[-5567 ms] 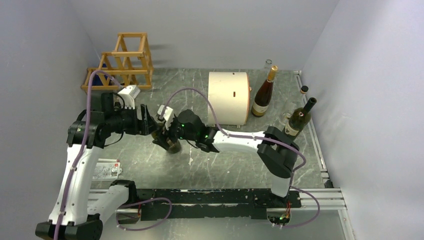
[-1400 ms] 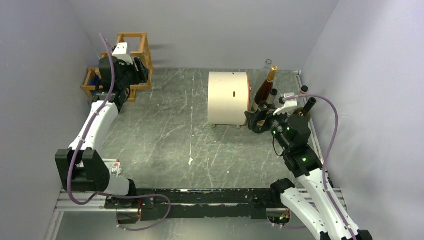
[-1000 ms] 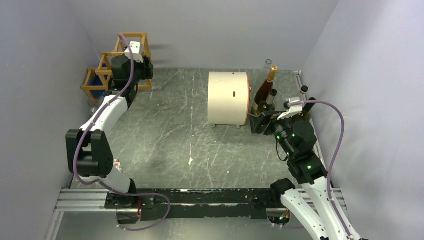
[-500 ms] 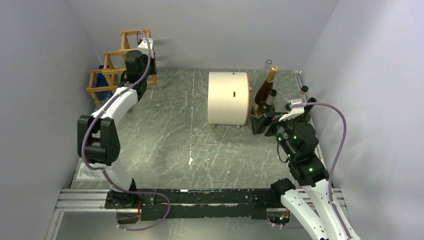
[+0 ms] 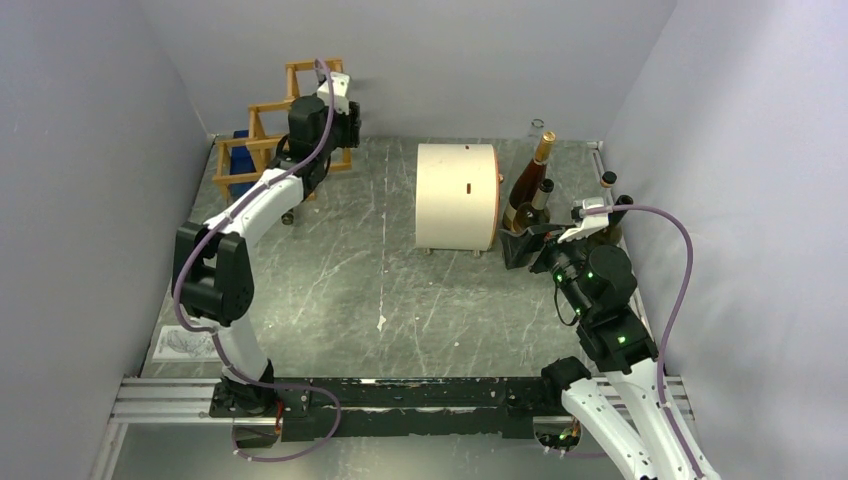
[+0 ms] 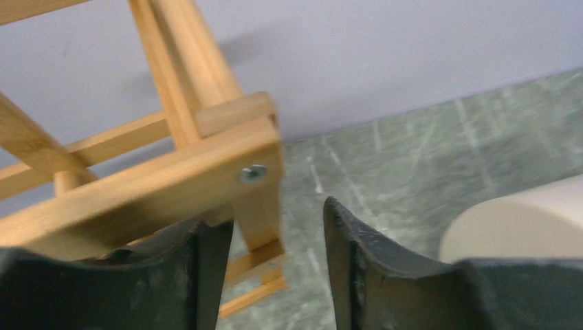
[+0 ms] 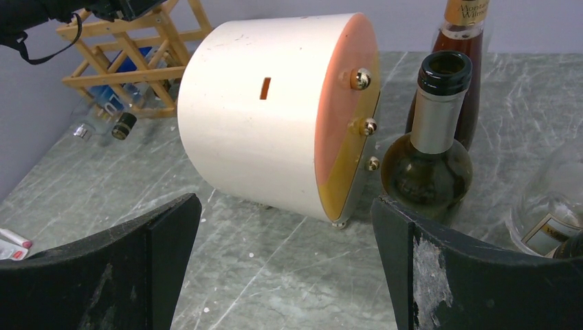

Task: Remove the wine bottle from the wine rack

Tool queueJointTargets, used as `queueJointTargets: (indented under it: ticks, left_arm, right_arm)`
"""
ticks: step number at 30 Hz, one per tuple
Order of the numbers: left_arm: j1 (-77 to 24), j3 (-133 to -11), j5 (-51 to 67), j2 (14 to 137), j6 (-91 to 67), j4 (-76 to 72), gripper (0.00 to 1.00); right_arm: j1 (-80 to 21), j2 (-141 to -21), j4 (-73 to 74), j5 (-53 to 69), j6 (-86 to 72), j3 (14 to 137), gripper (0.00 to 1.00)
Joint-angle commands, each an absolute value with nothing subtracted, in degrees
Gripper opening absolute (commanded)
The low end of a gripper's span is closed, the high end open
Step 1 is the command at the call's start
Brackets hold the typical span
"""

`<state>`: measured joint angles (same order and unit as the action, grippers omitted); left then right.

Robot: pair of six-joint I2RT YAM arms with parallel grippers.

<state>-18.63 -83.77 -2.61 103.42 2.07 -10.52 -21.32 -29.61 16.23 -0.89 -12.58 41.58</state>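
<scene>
Wooden square-barred wine rack (image 6: 137,192) post inside half-open left claw (image 6: 271,220); right claw (image 7: 285,201) released, wide.

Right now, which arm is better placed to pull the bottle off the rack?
Left: its jaws are at the wine rack that holds the blue bottle; the right's gape far off, by the cream drum.

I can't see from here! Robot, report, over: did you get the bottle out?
Left end effector astride wine rack post, grip unclear. Right end effector open, empty, facing drum. Wine bottle lies low in rack.
</scene>
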Motion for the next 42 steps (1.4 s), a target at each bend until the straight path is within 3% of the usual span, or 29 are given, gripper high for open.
queueJointTargets:
  ticks: [1,2,4,10,15,20,24,28,33,42]
  left_arm:
    - [-19.7,-86.1,1.0,100.3,-0.2,-10.1,0.75]
    - [-19.7,-85.1,1.3,98.9,-0.1,-8.6,0.90]
    - [-19.7,-82.6,1.7,95.2,0.4,-6.2,1.00]
    - [-19.5,-68.5,-2.5,77.0,1.7,-0.2,0.99]
    - [-17.6,-55.2,-13.0,63.8,-1.0,4.0,0.99]
    - [-3.0,-47.3,-19.3,58.9,-13.9,10.4,0.96]
    - [8.0,-45.5,-15.3,62.9,-13.8,9.2,0.95]
    - [8.5,-49.4,-18.1,73.6,-6.8,6.9,0.95]
    - [10.2,-55.3,-6.5,83.7,-0.1,2.1,0.95]
    - [12.7,-60.9,1.7,94.9,7.2,-2.2,0.95]
  right_arm:
    - [-21.2,-28.9,16.3,-1.0,-11.8,42.7,1.00]
    - [-21.2,-28.8,16.2,-0.9,-11.8,42.7,1.00]
    - [-21.2,-28.7,16.1,-0.6,-11.8,42.7,1.00]
    - [-21.3,-27.6,15.6,0.2,-12.0,42.1,1.00]
    - [-21.4,-27.7,15.0,1.5,-12.1,41.8,1.00]
    - [-21.4,-27.7,14.3,2.7,-12.4,41.2,1.00]
    - [-21.5,-27.3,14.1,3.8,-12.5,41.0,1.00]
    - [-22.1,-27.2,13.4,4.3,-12.5,40.6,1.00]
    - [-22.4,-27.0,13.5,4.2,-12.5,40.8,1.00]
    - [-23.1,-26.7,13.7,3.2,-12.4,40.9,1.00]
